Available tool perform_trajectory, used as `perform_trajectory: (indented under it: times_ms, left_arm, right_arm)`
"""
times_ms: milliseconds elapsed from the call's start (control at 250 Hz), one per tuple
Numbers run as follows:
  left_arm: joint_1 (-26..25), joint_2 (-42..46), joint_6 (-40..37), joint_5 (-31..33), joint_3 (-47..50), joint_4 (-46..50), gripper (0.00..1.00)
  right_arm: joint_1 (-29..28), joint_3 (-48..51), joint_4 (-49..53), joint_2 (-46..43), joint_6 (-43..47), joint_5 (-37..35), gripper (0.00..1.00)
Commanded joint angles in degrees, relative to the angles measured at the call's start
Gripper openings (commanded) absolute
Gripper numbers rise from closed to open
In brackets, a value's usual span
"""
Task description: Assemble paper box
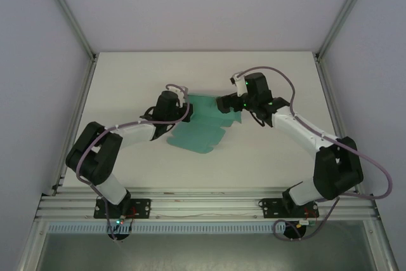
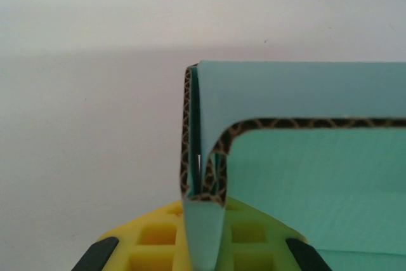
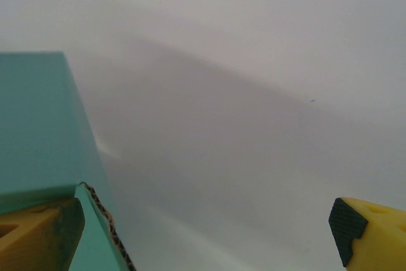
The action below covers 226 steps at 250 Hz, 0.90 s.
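The paper box (image 1: 202,132) is a teal-green card sheet, partly folded, lying mid-table between both arms. My left gripper (image 1: 184,108) is at its left end, shut on it. In the left wrist view the yellow fingers (image 2: 152,242) pinch a doubled-over wall of the box (image 2: 317,176), whose brown corrugated edges show just above the grip. My right gripper (image 1: 227,103) is at the sheet's far right end, open. In the right wrist view its left finger (image 3: 38,236) lies against a raised teal panel (image 3: 38,125); the right finger (image 3: 365,226) stands far off over bare table.
The white table (image 1: 127,80) is walled by grey panels and metal frame posts at the back and sides. The aluminium rail (image 1: 209,204) carrying both arm bases runs along the near edge. Bare tabletop lies left, right and behind the sheet.
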<state>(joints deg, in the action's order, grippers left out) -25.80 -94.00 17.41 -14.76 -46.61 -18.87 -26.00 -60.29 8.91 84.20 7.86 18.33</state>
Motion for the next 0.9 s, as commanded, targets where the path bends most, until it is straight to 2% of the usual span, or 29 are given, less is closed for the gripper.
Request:
perform_trajectory:
  times_ms: [0, 216, 344, 536, 732, 899]
  left_arm:
    - [-2.1, -0.6, -2.0, -0.3, -2.1, -0.3, 0.00]
    - [-2.5, -1.4, 2.6, -0.9, -3.3, -1.3, 0.00]
    - [-2.9, -2.1, 3.8, 0.9, -4.7, 0.7, 0.00]
    - [-2.9, -1.5, 4.8, 4.8, -4.6, 1.7, 0.00]
    - [-2.7, -0.7, 4.2, 9.6, -4.7, 4.2, 0.00]
    - [-2.4, 0.6, 3.6, 9.9, -4.2, 4.5, 0.00]
  right_arm:
    - [-0.8, 1.9, -12.4, 1.6, -5.4, -8.3, 1.00]
    - [-4.5, 8.0, -30.7, 4.3, -9.9, -21.4, 1.00]
    - [-6.5, 8.1, -32.2, 5.4, -9.4, -29.8, 1.00]
    - [-6.6, 10.3, -27.4, 0.0, -7.9, -33.5, 1.00]
    - [-6.4, 14.1, -15.2, -10.3, -5.8, -32.4, 1.00]
    - [-3.6, 16.6, -4.1, -17.8, -8.7, -32.3, 1.00]
